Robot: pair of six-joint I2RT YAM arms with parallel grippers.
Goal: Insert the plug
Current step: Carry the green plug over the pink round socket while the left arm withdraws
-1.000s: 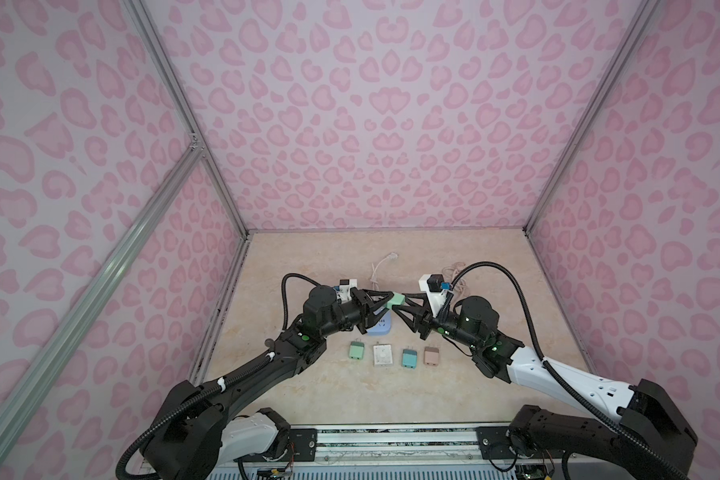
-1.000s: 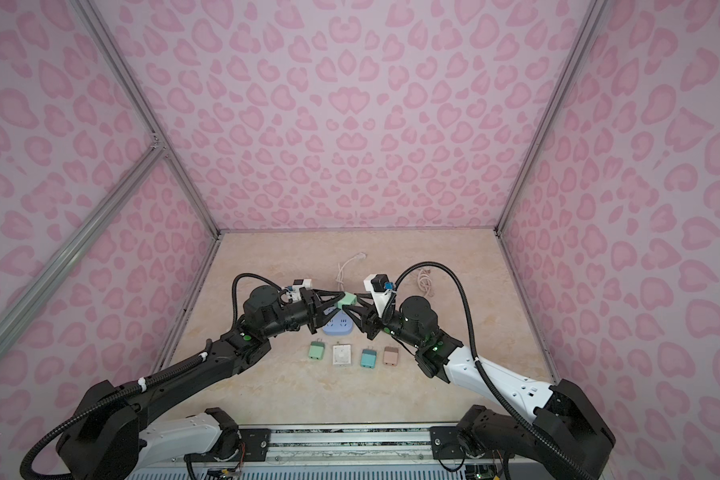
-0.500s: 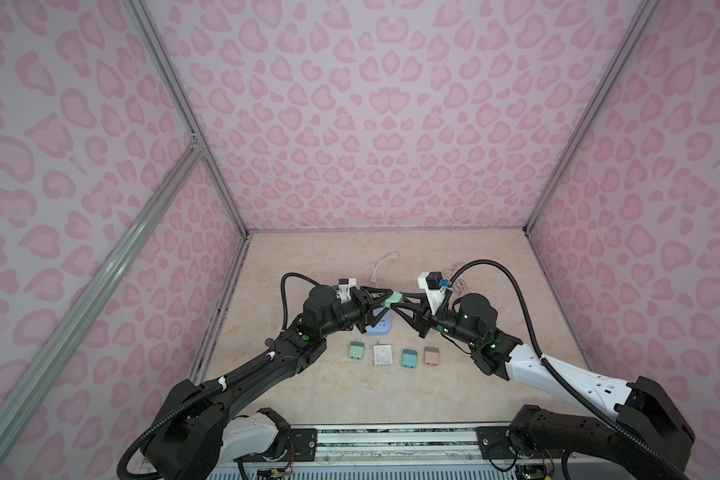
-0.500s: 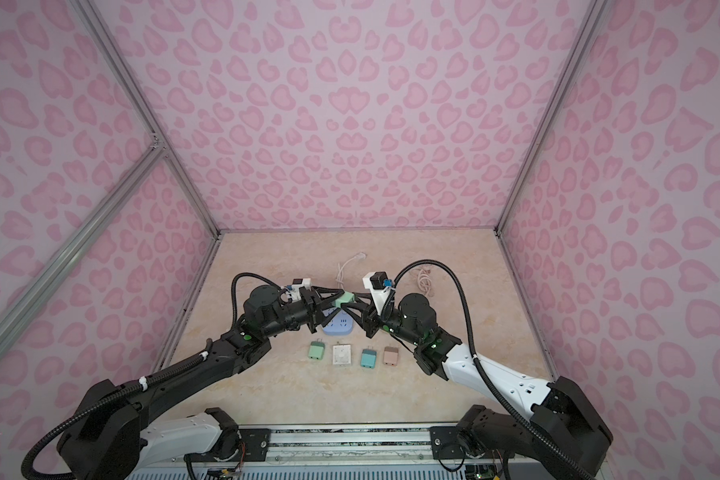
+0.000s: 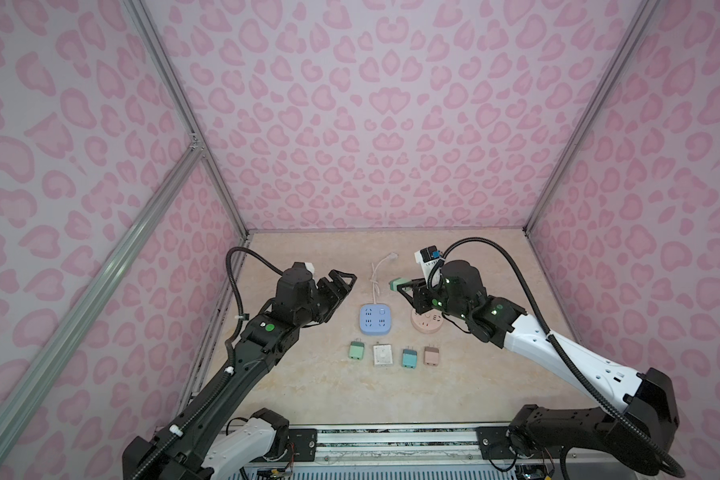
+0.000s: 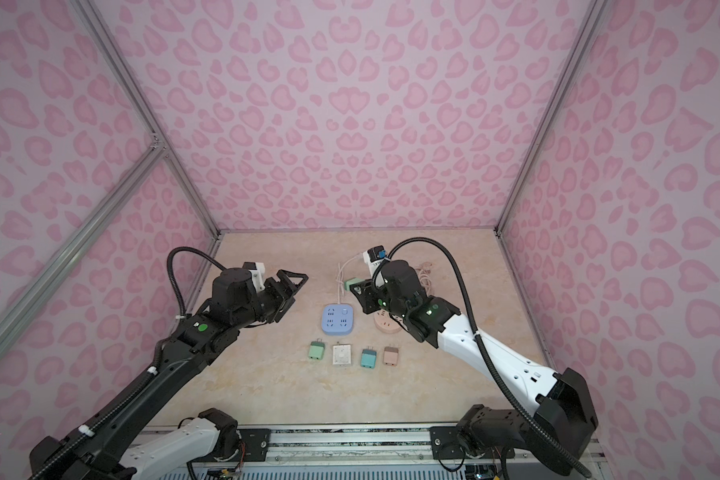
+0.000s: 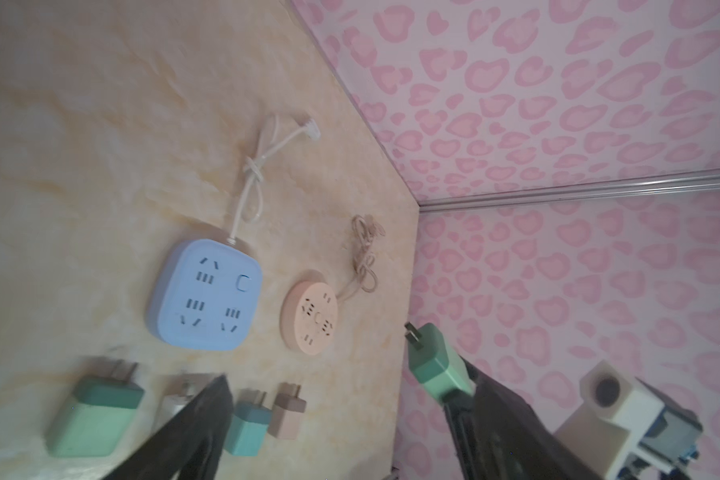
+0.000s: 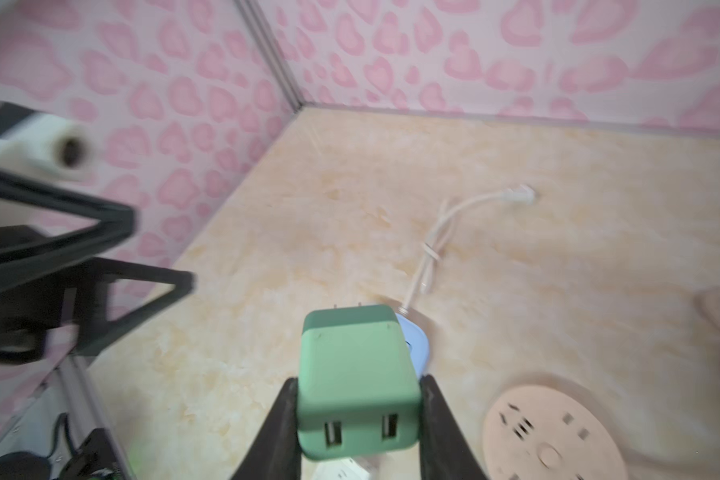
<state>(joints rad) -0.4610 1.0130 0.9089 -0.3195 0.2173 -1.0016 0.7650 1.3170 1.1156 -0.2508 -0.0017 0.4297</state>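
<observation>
— What does our right gripper (image 8: 359, 380) have?

— We see it pinching the green plug (image 8: 356, 388), a blocky plastic one with two metal pins. One black finger presses on each side. The pins point away from the gripper, and two little slots face its wrist camera.

— Where is the green plug?

— Up in the air over the tan marble counter (image 5: 308, 395), not touching it. In both top views it shows a little beyond the far edge of the light blue square power strip (image 5: 374, 319), near the round peach socket disc (image 5: 427, 327).

— And our left gripper (image 5: 345, 282)?

— Its fingers are spread wide with nothing between them. It touches nothing, and it sits apart from the green plug, on the other side of the power strip.

— What lies on the counter closer to us?

— Four small plugs in a row: a mint plug (image 5: 356, 350), a white plug (image 5: 382, 354), a teal plug (image 5: 409, 358) and a tan plug (image 5: 431, 356).
</observation>
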